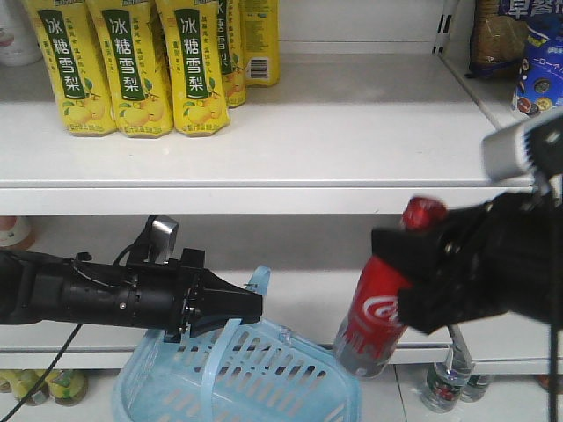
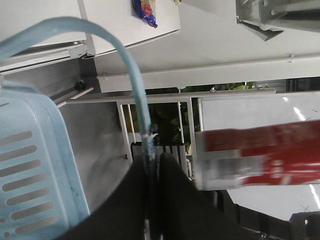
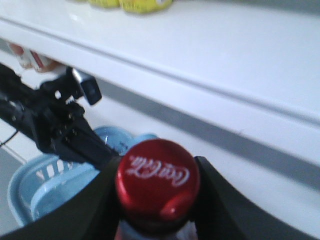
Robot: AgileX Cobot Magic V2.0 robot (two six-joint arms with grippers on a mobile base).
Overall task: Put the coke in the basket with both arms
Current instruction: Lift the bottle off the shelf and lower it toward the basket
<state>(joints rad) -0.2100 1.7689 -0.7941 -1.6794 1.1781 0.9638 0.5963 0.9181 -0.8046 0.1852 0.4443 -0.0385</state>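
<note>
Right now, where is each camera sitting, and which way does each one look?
Front view: sits facing the store shelves; shows both arms, the left pincer holding the basket handle, the right pincer gripping the coke.
Left wrist view: rides the left arm, looking along its pincer shut on the handle; the coke appears sideways.
Right wrist view: rides the right arm, looking down past the coke cap toward basket and left arm.
All three views share the basket and the coke.

White store shelf (image 1: pixel 290 132), several yellow drink bottles (image 1: pixel 132 61) on top, snack bags (image 1: pixel 528 53) right
</note>
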